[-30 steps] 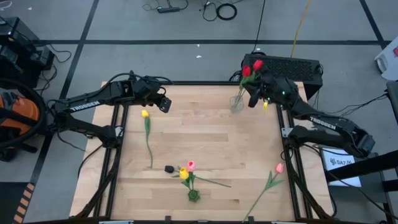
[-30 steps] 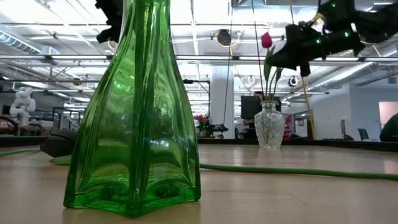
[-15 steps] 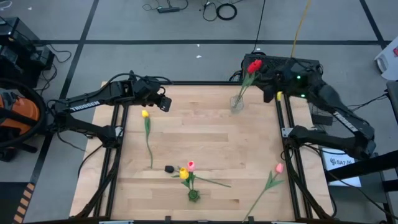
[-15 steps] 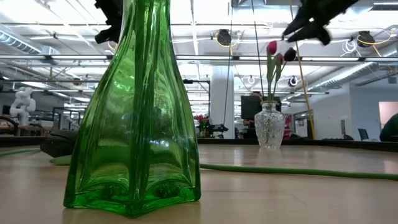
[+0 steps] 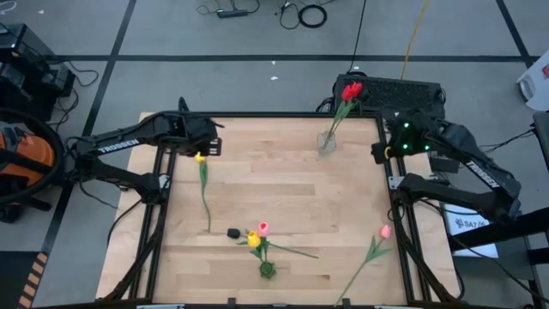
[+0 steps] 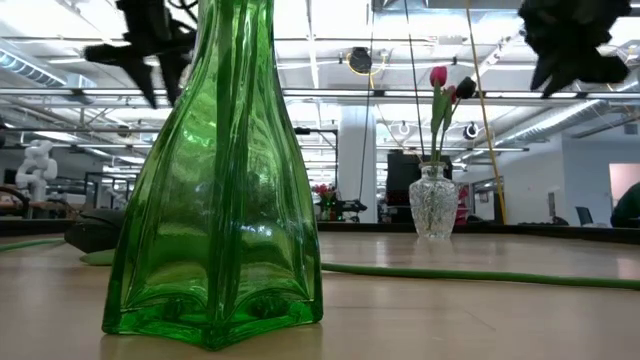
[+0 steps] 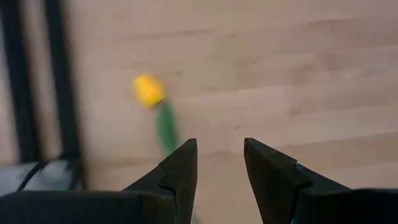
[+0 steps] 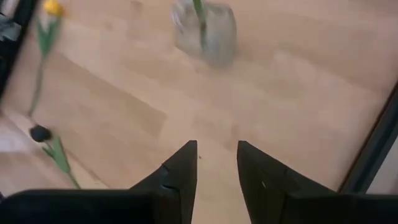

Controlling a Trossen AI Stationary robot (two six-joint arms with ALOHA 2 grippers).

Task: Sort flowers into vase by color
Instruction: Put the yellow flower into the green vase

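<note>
A clear vase (image 5: 327, 142) at the table's far right holds red tulips (image 5: 351, 90); the low view shows them upright in the vase (image 6: 433, 200). A green vase (image 5: 268, 269) stands near the near edge. One yellow tulip (image 5: 200, 158) lies flat at the left. A black tulip lies beside the green vase; yellow and pink ones stand in it. Another pink tulip (image 5: 385, 232) lies at the right. My left gripper (image 5: 208, 148) hangs open high above the yellow tulip (image 7: 148, 90). My right gripper (image 5: 377, 154) is open at the right edge, away from the clear vase (image 8: 205, 28).
The green vase (image 6: 215, 170) fills the near part of the low view, with a green stem (image 6: 470, 272) lying across the table behind it. A black box (image 5: 395, 90) sits beyond the far right corner. Bare wood (image 5: 283, 184) spreads across the table's middle.
My right gripper has drawn back from the clear vase, first toward the far right, then toward the near side along the right edge; the red tulips stay upright in the vase. My left gripper has moved left and down toward the yellow tulip's head, tipping downward.
</note>
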